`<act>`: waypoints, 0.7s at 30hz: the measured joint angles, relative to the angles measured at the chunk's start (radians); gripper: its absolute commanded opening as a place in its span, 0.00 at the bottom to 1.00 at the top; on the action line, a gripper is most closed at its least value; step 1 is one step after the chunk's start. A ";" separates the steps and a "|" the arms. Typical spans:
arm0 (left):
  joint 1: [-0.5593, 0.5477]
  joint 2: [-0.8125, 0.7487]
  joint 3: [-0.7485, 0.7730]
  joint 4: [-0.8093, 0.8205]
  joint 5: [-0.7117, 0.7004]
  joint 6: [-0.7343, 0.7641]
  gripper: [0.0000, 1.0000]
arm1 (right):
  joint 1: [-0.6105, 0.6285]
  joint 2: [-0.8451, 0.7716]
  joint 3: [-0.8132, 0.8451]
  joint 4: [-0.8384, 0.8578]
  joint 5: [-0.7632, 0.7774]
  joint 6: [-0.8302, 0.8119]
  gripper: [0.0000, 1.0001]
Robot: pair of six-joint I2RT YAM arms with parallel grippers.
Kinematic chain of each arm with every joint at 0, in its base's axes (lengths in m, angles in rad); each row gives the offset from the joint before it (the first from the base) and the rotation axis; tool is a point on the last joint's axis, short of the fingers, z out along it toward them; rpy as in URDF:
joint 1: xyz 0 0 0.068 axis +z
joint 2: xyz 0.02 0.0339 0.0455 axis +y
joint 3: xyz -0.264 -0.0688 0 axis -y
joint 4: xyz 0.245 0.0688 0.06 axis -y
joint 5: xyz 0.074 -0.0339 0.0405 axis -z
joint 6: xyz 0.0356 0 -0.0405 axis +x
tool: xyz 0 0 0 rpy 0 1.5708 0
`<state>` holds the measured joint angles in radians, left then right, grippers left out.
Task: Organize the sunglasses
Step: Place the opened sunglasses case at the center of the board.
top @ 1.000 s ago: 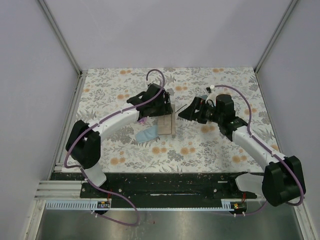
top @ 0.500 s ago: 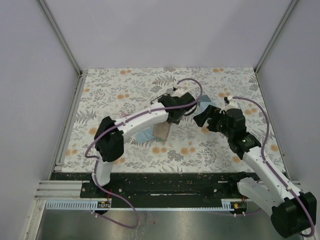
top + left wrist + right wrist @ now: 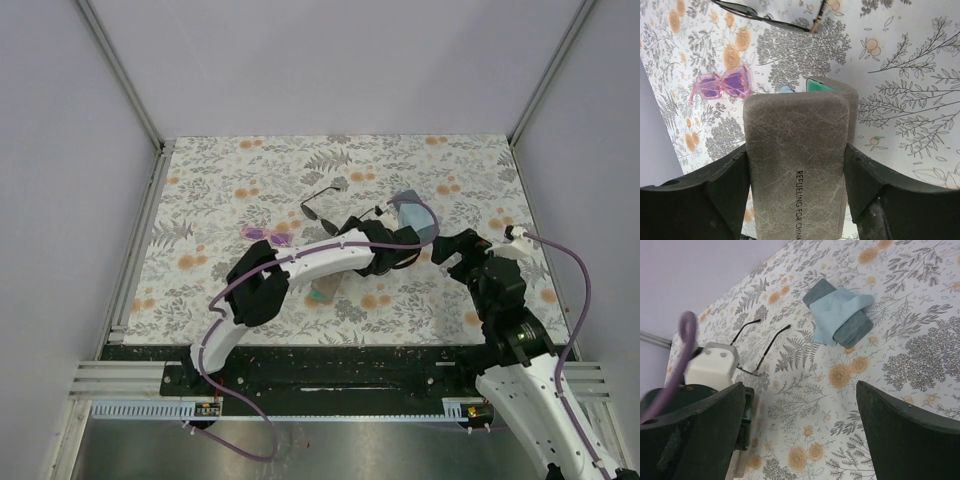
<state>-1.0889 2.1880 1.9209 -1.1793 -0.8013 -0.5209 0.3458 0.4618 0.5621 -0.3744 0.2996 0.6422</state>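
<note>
Overhead, the left arm (image 3: 310,258) is lying stretched rightward across the table (image 3: 210,180), the right arm (image 3: 505,300) bent. The black sunglasses (image 3: 322,200) and purple sunglasses (image 3: 268,235) are lying beyond, untouched. Left wrist: the left gripper (image 3: 796,185) is clamping a beige case (image 3: 796,145). Right wrist: the right gripper (image 3: 800,410) is gaping, empty.

Left arm (image 3: 310,262): base at near edge, left side; elbow folded over near-left part of bench (image 3: 200,200); white forearm reaching rightward to bench centre. Left gripper (image 3: 796,165): fingers (image 3: 720,185) clamped on both sides of beige case (image 3: 795,125). Right arm (image 3: 515,320): rises from near-right corner, wrist angled toward centre. Right gripper (image 3: 452,247): fingers (image 3: 905,435) spread wide, nothing between, just right of left wrist.
</note>
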 measured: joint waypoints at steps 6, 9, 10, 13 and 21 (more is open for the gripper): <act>0.001 0.092 0.018 0.000 0.011 0.005 0.99 | 0.000 -0.032 -0.001 -0.044 0.050 0.014 0.99; 0.003 0.092 0.034 0.000 0.039 0.002 0.99 | 0.000 0.002 -0.001 -0.058 0.049 0.019 0.99; 0.005 0.087 0.037 0.011 0.055 0.005 0.99 | 0.000 0.016 -0.001 -0.065 0.048 0.021 0.99; 0.018 0.039 0.011 0.067 0.154 0.018 0.99 | 0.000 0.046 -0.001 -0.082 0.049 0.037 0.99; 0.199 -0.397 -0.299 0.325 0.531 0.022 0.99 | 0.000 0.083 -0.005 -0.082 0.014 0.056 0.97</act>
<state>-0.8902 1.7912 1.6218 -0.8539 -0.2699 -0.4988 0.3458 0.5449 0.5568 -0.4564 0.3134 0.6983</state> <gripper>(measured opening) 0.987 0.993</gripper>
